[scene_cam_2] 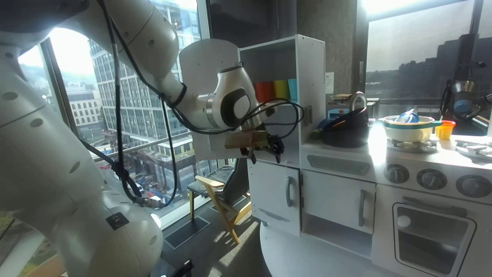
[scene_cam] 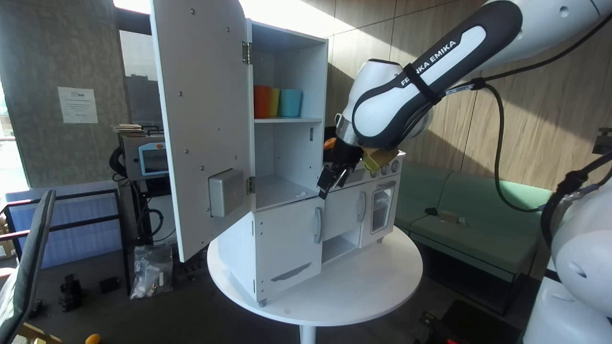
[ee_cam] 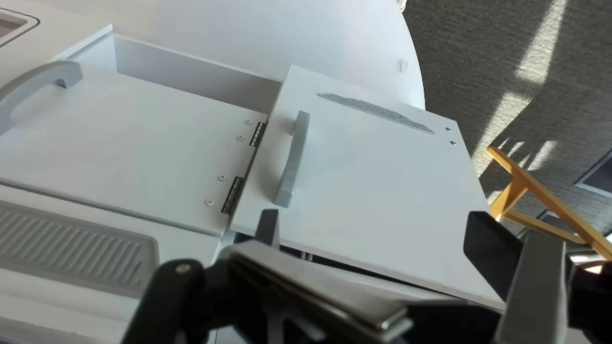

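Note:
My gripper (ee_cam: 375,229) is open and empty in the wrist view, its fingers wide apart. In both exterior views the gripper (scene_cam: 332,184) (scene_cam_2: 266,158) hangs in front of a white toy kitchen, near the top of the lower cabinet door (scene_cam: 287,239). That door (ee_cam: 377,177) has a grey handle (ee_cam: 293,160), just beyond the left finger in the wrist view. A narrow dark gap runs along the door's top edge. The tall upper door (scene_cam: 205,119) stands swung open. On the shelf inside are an orange cup (scene_cam: 261,102), a yellow cup (scene_cam: 274,102) and a blue cup (scene_cam: 289,102).
The kitchen stands on a round white table (scene_cam: 373,286). A black pan (scene_cam_2: 344,130), a white pot (scene_cam_2: 409,132) with a teal rim and an orange cup (scene_cam_2: 445,130) are on the counter. A wooden-framed chair (scene_cam_2: 223,184) and a green bench (scene_cam: 478,234) stand around.

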Controlling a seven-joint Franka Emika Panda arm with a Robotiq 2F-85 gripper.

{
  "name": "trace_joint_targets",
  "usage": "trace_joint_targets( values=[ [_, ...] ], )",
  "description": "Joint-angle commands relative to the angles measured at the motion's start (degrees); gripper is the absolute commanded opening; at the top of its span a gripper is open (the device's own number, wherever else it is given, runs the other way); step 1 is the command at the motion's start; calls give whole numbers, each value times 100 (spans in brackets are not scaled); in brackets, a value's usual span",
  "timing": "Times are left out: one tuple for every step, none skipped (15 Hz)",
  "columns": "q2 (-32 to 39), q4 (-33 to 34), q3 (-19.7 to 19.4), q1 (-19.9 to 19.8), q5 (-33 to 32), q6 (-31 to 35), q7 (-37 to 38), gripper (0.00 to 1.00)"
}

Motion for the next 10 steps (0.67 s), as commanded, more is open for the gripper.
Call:
trace_joint_targets(
  values=[
    [648, 232, -104, -122, -152, 372, 45, 100],
    [780, 289, -174, -90, -49, 349, -45, 100],
    [914, 343, -337, 66, 184, 394, -400, 100],
    [1030, 400, -408, 128, 316, 468, -575, 100],
    [1144, 492, -435, 145, 396, 499, -667, 100],
    [1253, 576, -540, 281, 675, 507, -1041, 100],
    [1354, 668, -607, 380, 923, 518, -1419, 100],
    [1443, 771, -622, 404, 1076, 496, -1638, 100],
    [1532, 879, -614, 386, 1129, 529, -1773, 100],
    [1609, 980, -622, 397, 1270, 557, -1970, 100]
  ],
)
